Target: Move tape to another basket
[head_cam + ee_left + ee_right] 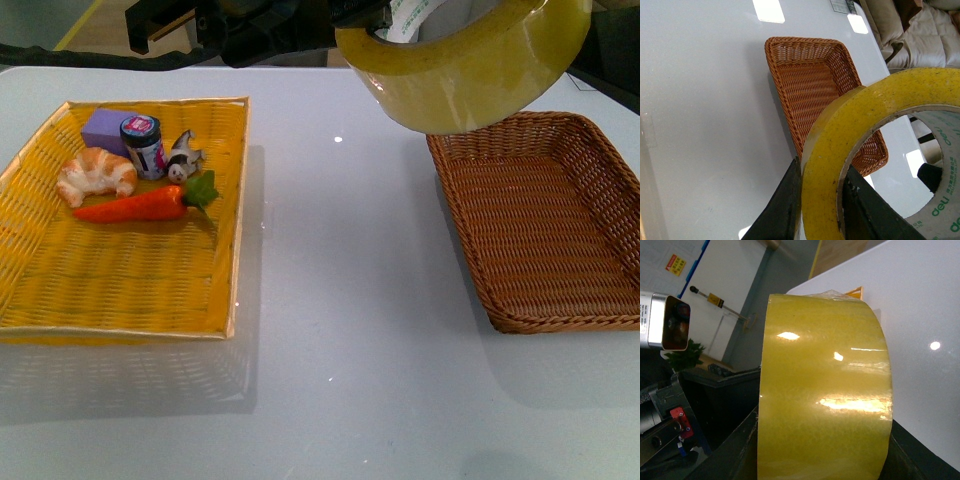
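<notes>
The tape (470,65) is a wide yellowish roll held high near the camera, above the table's far middle-right. Both grippers are shut on it. In the left wrist view my left gripper (822,205) pinches the roll's wall (830,150) between its black fingers, one inside the white printed core. In the right wrist view my right gripper (822,450) clamps across the roll's width (825,400). The dark brown wicker basket (610,170) stands empty at the right; it also shows in the left wrist view (782,60), below and beyond the tape.
A flat yellow woven tray (120,290) lies at the left, holding a croissant (95,172), a carrot (140,205), a purple block (105,128), a small jar (143,143) and a small figurine (183,157). White table (340,300) lies between tray and basket.
</notes>
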Controlling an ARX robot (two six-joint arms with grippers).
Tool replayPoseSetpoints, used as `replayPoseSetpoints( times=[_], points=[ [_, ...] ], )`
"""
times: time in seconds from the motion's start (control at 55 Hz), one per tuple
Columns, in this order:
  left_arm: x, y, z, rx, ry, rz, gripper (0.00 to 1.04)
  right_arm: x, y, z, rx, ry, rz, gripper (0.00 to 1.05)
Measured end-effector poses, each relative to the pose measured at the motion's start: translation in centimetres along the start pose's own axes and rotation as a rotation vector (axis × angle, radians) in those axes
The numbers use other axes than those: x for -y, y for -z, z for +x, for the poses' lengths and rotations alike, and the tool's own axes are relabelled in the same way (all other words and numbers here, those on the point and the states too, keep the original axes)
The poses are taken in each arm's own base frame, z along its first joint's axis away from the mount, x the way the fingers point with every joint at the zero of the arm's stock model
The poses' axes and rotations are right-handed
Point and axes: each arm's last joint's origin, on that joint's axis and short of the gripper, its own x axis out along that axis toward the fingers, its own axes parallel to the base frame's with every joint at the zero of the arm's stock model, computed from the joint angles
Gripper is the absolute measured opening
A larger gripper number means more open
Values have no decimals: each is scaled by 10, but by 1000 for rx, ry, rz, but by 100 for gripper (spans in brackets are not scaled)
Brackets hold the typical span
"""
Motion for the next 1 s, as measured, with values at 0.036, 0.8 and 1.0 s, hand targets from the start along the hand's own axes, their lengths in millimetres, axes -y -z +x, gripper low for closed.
replayPoseSetpoints(
  times=[0.036,0.8,1.0],
  points=[
    [0,0,-1,1,0,0,15,0,0,0,2,0,2,48],
    [1,-25,-81,309,3,29,96,23,-11,-17,97,68,66,47],
    [-36,-5,-129,705,-477,264,64,35,-17,-20,136,88,77,47]
  ],
)
